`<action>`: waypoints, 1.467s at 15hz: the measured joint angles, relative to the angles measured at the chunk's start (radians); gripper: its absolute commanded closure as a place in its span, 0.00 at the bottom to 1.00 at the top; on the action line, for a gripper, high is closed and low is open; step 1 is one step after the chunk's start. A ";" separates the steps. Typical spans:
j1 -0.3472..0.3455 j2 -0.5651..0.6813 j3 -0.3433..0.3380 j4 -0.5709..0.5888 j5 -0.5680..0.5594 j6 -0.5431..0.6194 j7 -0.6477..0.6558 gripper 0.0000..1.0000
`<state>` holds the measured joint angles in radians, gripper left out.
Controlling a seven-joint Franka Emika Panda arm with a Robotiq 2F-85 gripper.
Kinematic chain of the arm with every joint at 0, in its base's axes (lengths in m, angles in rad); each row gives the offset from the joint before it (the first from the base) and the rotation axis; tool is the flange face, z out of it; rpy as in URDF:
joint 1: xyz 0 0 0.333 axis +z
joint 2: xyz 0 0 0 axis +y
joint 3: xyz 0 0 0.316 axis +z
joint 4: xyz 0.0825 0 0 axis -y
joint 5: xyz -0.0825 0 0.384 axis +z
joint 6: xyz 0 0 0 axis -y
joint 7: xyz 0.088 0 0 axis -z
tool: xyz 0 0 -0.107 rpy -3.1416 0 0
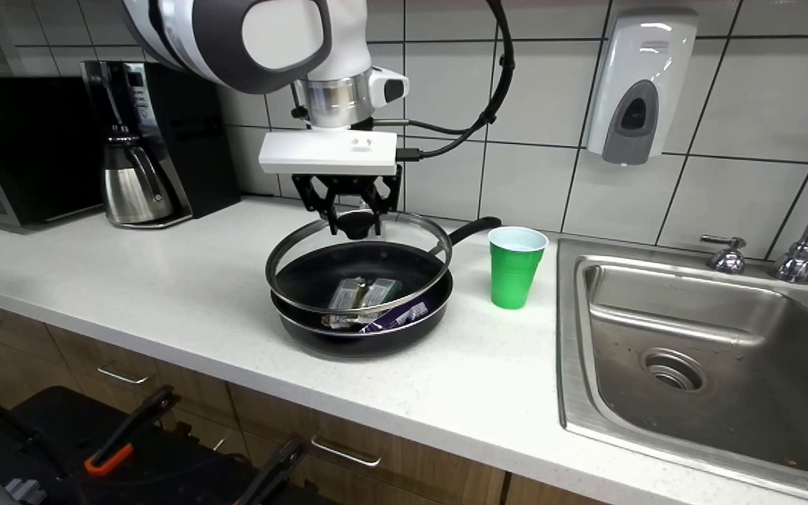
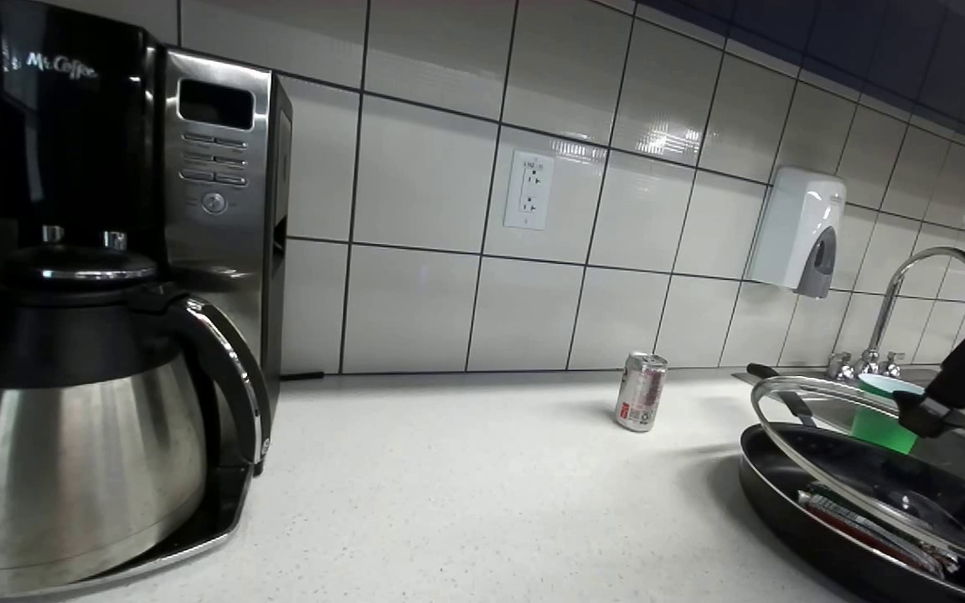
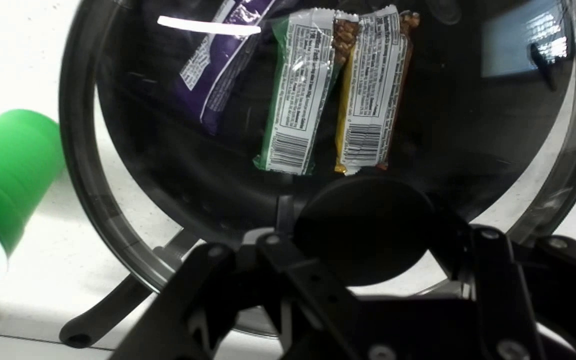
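Glass lid (image 1: 358,261) observed above the black frying pan (image 1: 358,346), its round knob (image 3: 365,230) clamped between the black fingers (image 1: 380,207), which bear on it from opposite sides. A gap shows between lid and pan in both exterior views; whether the rims touch at any point cannot be determined. The pan rests on the white tabletop (image 1: 165,266), its handle (image 1: 475,227) directed toward the tiled wall (image 1: 530,91). Visible through the glass, 3 wrapped items lie inside the pan: a purple bar (image 3: 223,65), a green bar (image 3: 298,95) and a yellow bar (image 3: 370,95), the last 2 side by side with barcodes facing up. A green cup (image 1: 514,273) stands upright just beside the pan, between it and the steel sink (image 1: 726,351). In an exterior view, a silver can (image 2: 642,392) stands upright near the wall. The coffee maker (image 1: 197,140) sits well apart from the pan. A soap dispenser (image 1: 642,84) is mounted above the sink.
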<state>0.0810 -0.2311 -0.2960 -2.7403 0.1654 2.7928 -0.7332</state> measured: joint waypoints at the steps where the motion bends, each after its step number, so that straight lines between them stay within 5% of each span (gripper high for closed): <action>1: 0.005 0.001 0.000 -0.001 0.014 0.000 -0.011 0.61; 22: 0.032 0.061 -0.050 -0.002 0.118 0.001 -0.117 0.61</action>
<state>0.1133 -0.1702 -0.3457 -2.7421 0.2833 2.7935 -0.8506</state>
